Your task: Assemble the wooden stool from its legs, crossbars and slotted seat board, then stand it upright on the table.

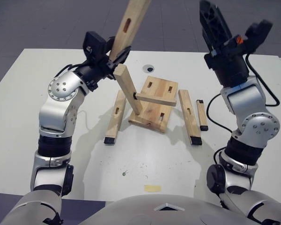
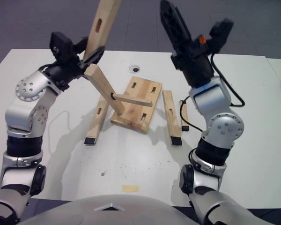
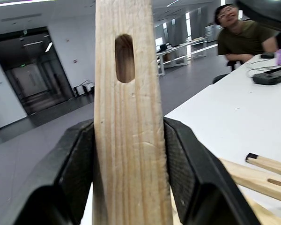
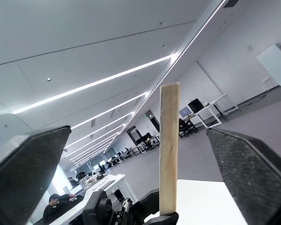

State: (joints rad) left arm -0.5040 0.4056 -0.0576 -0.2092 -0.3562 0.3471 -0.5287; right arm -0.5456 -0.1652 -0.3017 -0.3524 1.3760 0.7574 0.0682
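Pinching a wooden leg [image 1: 131, 21] at its lower part, the left claw [image 1: 116, 52] hangs over the far left of the bench [image 1: 47, 75], with both pads pressed against the leg's flat sides. The leg's long axis runs up and away from the bench, leaning a little to the robot's right, and an oval slot [image 3: 125, 57] shows above the grip.

The seat board [image 1: 160, 89] lies flat, slots up, below and to the right of that claw, between the two arms. A seated leg [image 1: 127, 86] stands tilted in the board's near left corner. A crossbar [image 1: 155, 99] pokes out of it sideways over the board. The held leg's lower end is just above the seated leg's top; whether they touch I cannot tell.

The right claw [image 1: 236, 28] is spread wide and holds nothing, raised well above the board's right side. A left loose leg [image 1: 115, 117] and a right loose leg [image 1: 189, 117] lie either side of the board, with a short crossbar [image 1: 202, 115] just beyond the right one.

Judging from this, the left arm must bring the held leg's upper end to the open right claw, which takes hold of it.
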